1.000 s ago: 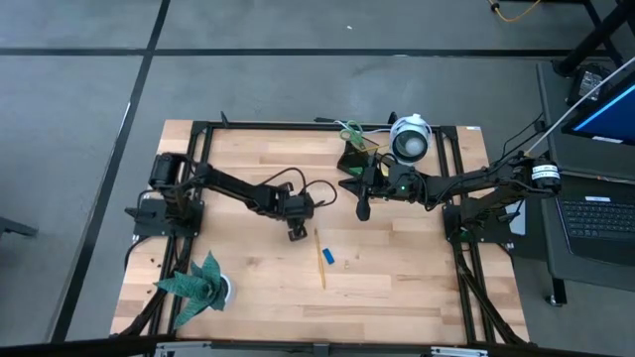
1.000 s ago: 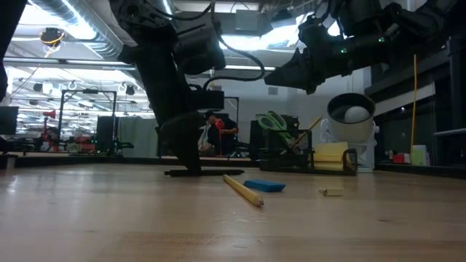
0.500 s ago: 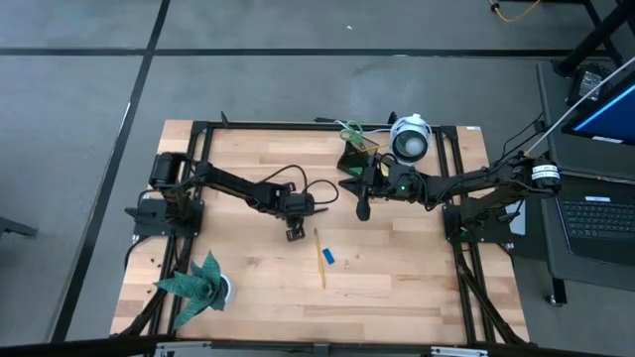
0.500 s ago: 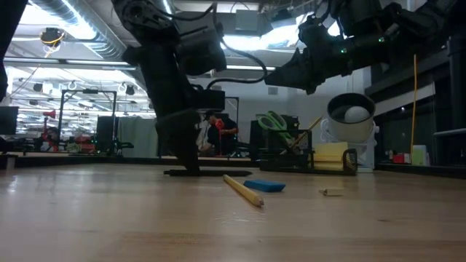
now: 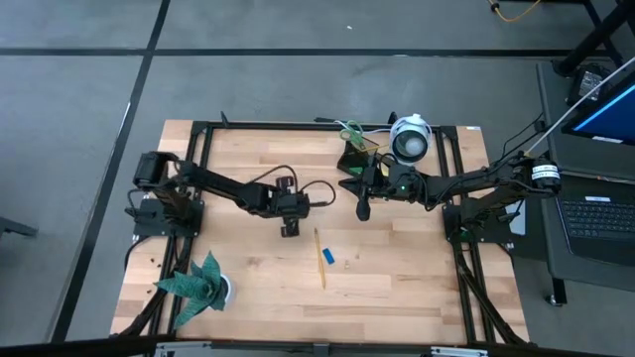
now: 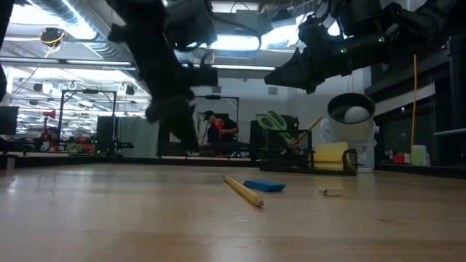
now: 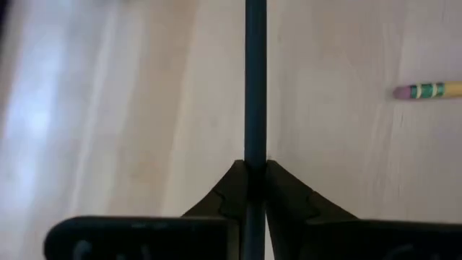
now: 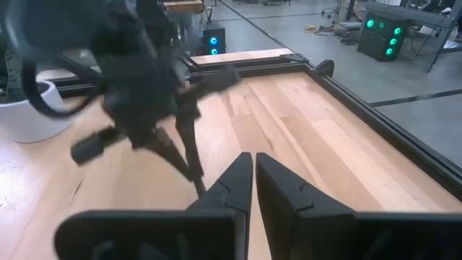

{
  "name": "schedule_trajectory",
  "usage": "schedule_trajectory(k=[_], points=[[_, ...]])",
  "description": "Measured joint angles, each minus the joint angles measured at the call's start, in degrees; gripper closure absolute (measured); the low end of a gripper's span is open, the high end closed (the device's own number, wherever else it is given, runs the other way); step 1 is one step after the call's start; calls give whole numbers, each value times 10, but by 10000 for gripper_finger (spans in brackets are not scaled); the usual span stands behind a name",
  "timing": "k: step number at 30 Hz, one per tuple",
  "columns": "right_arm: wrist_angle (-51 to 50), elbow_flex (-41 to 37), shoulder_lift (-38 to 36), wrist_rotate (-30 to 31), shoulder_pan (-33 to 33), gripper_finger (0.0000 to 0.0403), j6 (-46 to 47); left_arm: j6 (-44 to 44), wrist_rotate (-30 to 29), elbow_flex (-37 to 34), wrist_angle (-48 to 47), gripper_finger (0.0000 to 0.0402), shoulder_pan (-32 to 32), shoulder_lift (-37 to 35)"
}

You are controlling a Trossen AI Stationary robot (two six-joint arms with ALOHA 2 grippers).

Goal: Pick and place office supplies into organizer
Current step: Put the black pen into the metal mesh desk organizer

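One slim black pen [image 7: 255,79] pinched in left tool [image 7: 254,180]; right tool [image 8: 254,180] closed, empty.

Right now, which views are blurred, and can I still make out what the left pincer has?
Left wrist view: the table and pencil are smeared, yet the black pen is sharp in the left pincer. Low view and right wrist view: the left arm is motion-blurred. High view: sharp.

Pencil [image 7: 433,90] cut off by frame edge
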Motion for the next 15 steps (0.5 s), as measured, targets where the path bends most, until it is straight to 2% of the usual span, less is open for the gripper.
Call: schedule_trajectory(k=[9,12,15], points=[[-6,0,0,0,0,377,-31,69,-6,0,10,376,26,-102],[-10,0,0,-1,1,377,-42,93,18,-1,49,375,43,-131],[-10,0,0,-9,3,377,-43,122,70,-26,124,375,64,-155]])
